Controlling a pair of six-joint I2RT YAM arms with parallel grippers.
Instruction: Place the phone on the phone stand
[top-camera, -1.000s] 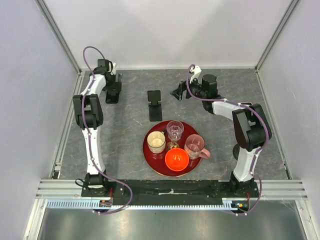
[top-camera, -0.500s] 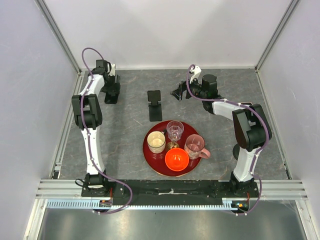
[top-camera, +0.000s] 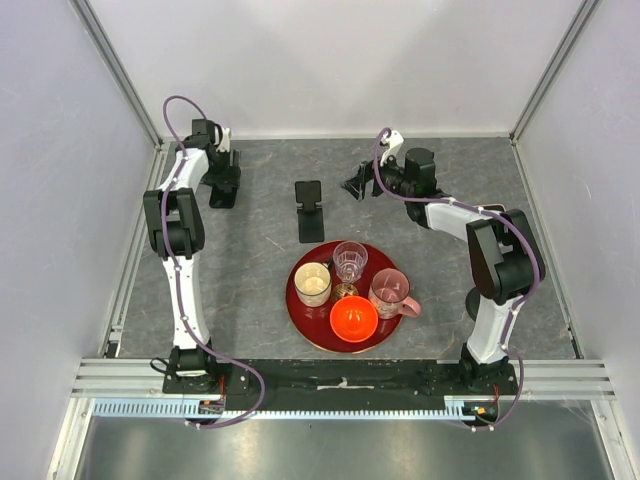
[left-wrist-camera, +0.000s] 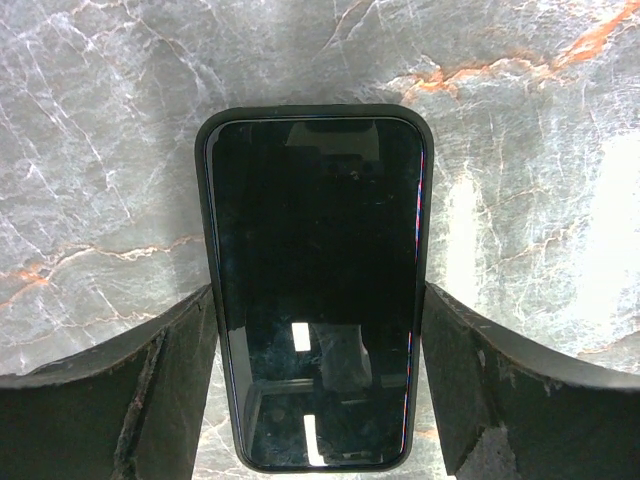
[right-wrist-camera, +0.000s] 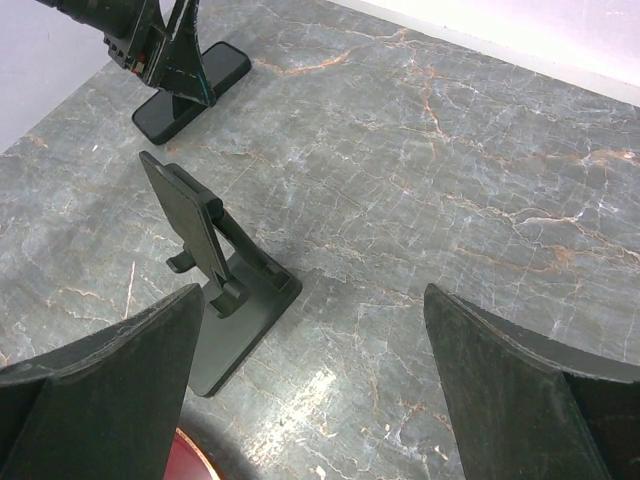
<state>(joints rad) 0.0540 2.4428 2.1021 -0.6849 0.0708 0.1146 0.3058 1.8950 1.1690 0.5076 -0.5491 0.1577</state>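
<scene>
1. Grey marble table (top-camera: 250, 270): your left arm (top-camera: 178, 225) reaches far left, its left gripper (left-wrist-camera: 318, 300) straddling the phone (left-wrist-camera: 315, 230), which lies flat; whether it grips, you cannot tell.
2. Your right gripper (right-wrist-camera: 312, 300) gapes wide; its wrist view shows the phone stand (right-wrist-camera: 215, 265) with its plate tilted.

No text, brand, number or sign can be read in any view. The slim rectangular phone (left-wrist-camera: 315, 290) with its dark glossy screen shows only pale reflections on the glass — nothing legible.
</scene>
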